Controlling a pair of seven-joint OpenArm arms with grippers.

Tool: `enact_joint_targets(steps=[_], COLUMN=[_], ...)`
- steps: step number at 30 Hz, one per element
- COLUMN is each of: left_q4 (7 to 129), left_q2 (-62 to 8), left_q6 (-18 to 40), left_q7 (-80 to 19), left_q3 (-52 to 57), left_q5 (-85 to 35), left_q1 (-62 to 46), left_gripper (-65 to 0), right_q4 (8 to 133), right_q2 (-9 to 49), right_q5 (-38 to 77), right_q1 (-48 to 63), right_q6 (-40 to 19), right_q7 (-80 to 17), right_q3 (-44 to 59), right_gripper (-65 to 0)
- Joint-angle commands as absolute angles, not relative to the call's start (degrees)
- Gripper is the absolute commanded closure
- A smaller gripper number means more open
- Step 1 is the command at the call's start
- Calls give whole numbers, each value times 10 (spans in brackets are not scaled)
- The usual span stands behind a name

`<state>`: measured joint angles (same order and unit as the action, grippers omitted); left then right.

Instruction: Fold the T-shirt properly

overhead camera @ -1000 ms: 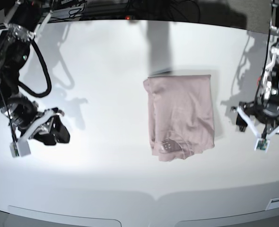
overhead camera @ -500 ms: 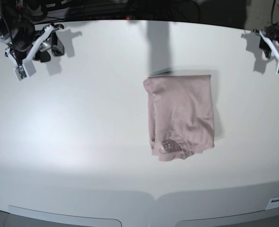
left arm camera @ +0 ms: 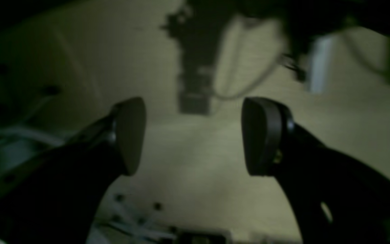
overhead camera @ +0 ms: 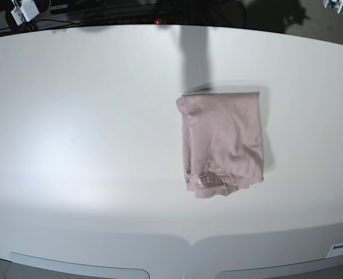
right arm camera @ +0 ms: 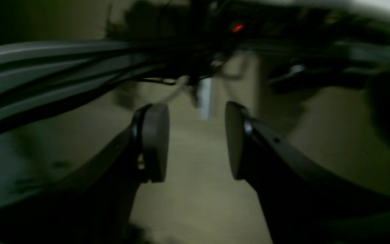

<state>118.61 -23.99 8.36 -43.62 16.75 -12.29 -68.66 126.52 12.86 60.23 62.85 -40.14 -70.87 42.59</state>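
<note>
On the white tabletop (overhead camera: 90,151), a dusty pink T-shirt (overhead camera: 222,142) lies folded into a compact, roughly rectangular bundle, right of centre in the base view and about midway between the far edge and the near one. Its upper edge runs straight; its lower edge is uneven, with a small label (overhead camera: 207,179) showing at the lower left corner of the bundle. Light wrinkles cross the cloth, and a dark shadow falls on the tabletop just behind it.

Neither arm reaches over the tabletop in the base view; only small white fragments of the rig show at the top corners. The right wrist view shows the right hand (right arm camera: 196,142) with its dark pads a moderate gap apart and nothing between them, against a blurred backdrop of cables (right arm camera: 46,64) and a small red light (right arm camera: 238,27). The left wrist view shows the left hand (left arm camera: 193,135) part open, also empty, over a dim, blurred background.
</note>
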Motion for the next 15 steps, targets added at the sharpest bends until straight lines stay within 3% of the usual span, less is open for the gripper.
enact_joint_targets(steps=[1,8,15], left_q4=[1165,816,459], left_q2=[-233,-207,-204], left_q6=[95,168,168], left_q7=[-421,-346,-274], left_q3=[161,29,-114], left_q5=[-125,-81,-60], left_q1=[-691,-510,-311], left_gripper=[-429,-429,-429], right_q4=[1247,968,624], right_q2=[129,157,181], right_q5=[595,362,329], right_q1=[639,558,366], right_q6=[-400,-400,-400], right_q7=[-690,-500,-466], right_q3=[410,202,59], right_gripper=[-276,-276,-276])
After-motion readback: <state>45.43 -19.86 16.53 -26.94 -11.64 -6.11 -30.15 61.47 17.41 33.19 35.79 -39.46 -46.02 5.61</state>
